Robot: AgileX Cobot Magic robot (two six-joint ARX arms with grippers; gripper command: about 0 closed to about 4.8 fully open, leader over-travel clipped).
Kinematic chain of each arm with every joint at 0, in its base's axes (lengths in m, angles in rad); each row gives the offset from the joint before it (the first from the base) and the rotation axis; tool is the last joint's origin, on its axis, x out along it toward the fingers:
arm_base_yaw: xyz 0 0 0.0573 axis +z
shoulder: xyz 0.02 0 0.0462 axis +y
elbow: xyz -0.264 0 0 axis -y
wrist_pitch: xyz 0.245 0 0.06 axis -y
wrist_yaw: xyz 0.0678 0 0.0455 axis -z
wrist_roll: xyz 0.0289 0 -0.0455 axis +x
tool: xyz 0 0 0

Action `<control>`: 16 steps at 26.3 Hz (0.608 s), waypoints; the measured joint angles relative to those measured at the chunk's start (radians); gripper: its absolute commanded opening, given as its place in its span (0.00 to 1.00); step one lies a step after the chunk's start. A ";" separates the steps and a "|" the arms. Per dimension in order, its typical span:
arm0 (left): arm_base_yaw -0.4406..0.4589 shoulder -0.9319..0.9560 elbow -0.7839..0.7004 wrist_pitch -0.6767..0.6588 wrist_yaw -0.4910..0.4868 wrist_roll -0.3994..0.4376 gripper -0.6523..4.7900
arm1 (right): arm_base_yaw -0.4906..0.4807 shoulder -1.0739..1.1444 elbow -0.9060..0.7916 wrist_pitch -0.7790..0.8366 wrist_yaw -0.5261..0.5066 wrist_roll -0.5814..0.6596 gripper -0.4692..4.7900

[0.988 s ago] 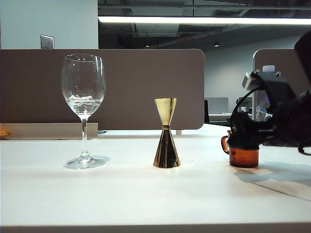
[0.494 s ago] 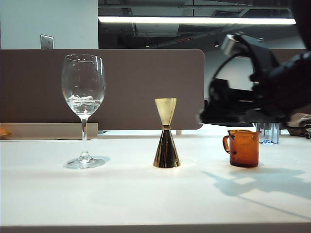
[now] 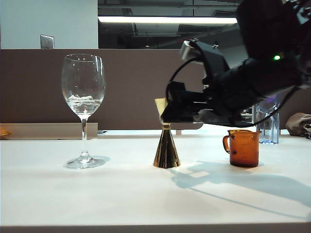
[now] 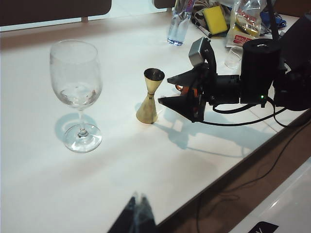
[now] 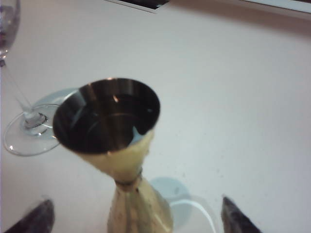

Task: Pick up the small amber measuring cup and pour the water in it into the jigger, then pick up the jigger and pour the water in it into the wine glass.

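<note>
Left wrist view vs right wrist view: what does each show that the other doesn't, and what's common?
Only the left wrist view: the whole wine glass bowl, the right arm reaching in with the right gripper open beside the jigger, a plastic water bottle and clutter at the far edge, and the left gripper high over the near table edge, shut.

Only the right wrist view: at a slant down into the jigger's top cup, with the right gripper's fingertips either side of it.

Both: jigger, wine glass foot, white table.
</note>
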 measured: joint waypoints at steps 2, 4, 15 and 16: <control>0.000 0.000 0.000 0.000 -0.001 0.000 0.12 | 0.008 0.016 0.014 0.001 0.003 0.000 0.88; 0.000 0.000 0.000 0.000 0.000 0.000 0.12 | 0.022 0.040 0.032 0.003 0.002 0.000 0.80; 0.000 0.000 0.000 0.000 -0.001 0.000 0.12 | 0.031 0.150 0.111 0.022 0.001 0.000 0.63; 0.000 0.000 0.000 0.000 -0.001 0.000 0.12 | 0.032 0.151 0.115 0.021 0.001 -0.001 0.62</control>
